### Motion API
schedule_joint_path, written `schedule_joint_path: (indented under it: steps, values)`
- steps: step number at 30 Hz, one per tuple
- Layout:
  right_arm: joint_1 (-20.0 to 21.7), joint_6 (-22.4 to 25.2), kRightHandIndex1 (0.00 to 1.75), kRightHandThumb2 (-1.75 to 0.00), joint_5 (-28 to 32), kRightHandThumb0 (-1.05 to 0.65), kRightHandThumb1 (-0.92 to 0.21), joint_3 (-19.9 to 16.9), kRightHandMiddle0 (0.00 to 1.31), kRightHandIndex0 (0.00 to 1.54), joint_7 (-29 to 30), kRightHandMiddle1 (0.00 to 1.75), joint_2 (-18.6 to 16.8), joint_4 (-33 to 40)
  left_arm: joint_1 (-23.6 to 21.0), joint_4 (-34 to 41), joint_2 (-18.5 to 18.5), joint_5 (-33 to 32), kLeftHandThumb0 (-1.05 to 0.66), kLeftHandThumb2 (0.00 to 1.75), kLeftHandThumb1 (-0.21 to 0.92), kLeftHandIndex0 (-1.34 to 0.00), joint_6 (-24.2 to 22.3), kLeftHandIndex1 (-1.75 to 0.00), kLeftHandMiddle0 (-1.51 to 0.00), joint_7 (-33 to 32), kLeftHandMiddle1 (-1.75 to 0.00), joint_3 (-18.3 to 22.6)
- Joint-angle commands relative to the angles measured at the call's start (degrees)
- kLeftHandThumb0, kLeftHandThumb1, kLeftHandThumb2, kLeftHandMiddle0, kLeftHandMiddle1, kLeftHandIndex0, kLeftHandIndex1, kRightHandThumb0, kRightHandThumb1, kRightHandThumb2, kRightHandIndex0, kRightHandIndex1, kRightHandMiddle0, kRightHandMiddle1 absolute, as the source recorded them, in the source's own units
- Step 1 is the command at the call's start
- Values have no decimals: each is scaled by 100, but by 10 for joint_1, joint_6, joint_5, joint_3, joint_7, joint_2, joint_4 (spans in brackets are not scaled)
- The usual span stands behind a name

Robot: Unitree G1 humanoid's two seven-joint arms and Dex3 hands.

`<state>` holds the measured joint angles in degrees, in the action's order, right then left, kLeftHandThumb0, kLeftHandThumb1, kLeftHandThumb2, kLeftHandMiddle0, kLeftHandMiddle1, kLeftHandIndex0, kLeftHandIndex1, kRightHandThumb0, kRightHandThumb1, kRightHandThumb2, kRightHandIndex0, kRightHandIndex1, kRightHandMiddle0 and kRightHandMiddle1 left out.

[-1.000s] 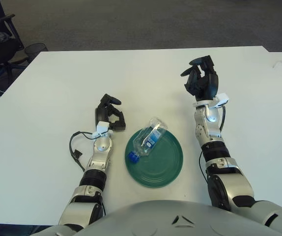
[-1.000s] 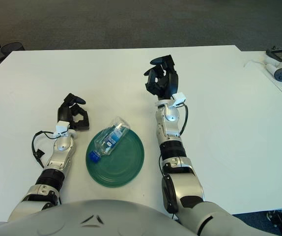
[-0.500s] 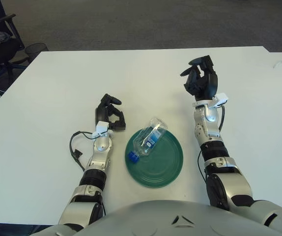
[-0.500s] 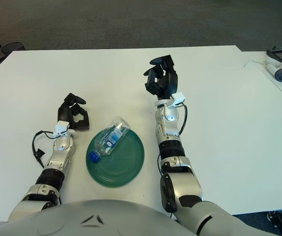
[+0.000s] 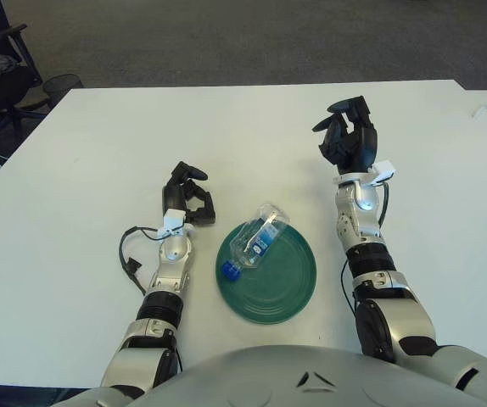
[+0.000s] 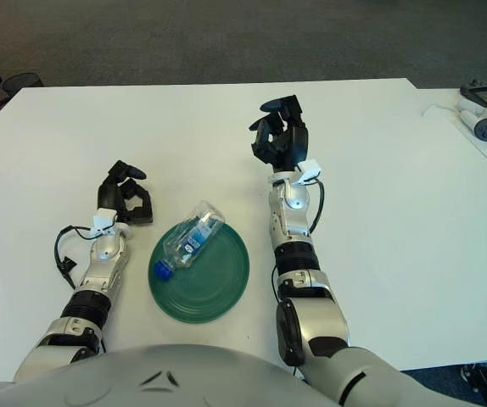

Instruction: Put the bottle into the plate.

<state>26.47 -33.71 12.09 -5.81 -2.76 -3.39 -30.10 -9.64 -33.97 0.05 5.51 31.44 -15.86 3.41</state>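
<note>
Fingers of the right hand [image 5: 350,140] are curled loosely and hold nothing; the hand is raised over the white surface [image 5: 91,144], well apart from the dish and to its right and farther back. Its silver forearm runs down toward the lower edge of the view, passing just right of the green plate [image 5: 282,288]. On the other side, the left hand [image 5: 188,197] shows just left of the plate's far-left rim, its dark fingers bent inward around nothing; whether it touches the surface cannot be told. A black cable [image 5: 130,254] loops out from the left wrist and lies on the surface beside that arm. Between the two arms sits the plate, round and dark green, and the clear plastic bottle [image 5: 256,242] lies on its side across the plate's upper-left rim, tilted diagonally. Its blue cap [image 5: 228,271] points toward the lower left, near the plate's left edge, while its crumpled base reaches past the rim at the upper right. A blue label shows on the bottle's middle. Neither hand touches the bottle or the plate.
</note>
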Motion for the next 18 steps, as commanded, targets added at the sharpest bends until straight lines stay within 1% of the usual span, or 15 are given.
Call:
schedule_joint_path:
  steps: [1,11,18]
  values:
    - [13,3,173,-96,-6,0,-58,-2,29,46,-2,159,-3,0,17,-13,5,3,0,172,-6,-67,1,-175,-91,4,-168,3]
    - [13,4,173,-96,-8,0,-58,-5,29,46,-3,159,-4,0,18,-6,6,8,0,172,-7,-68,-10,-175,-92,0,-166,1]
    - [13,4,173,-96,-9,0,-58,-6,29,46,-4,159,-5,0,18,-10,4,2,0,172,-6,-67,-4,-175,-91,3,-167,4]
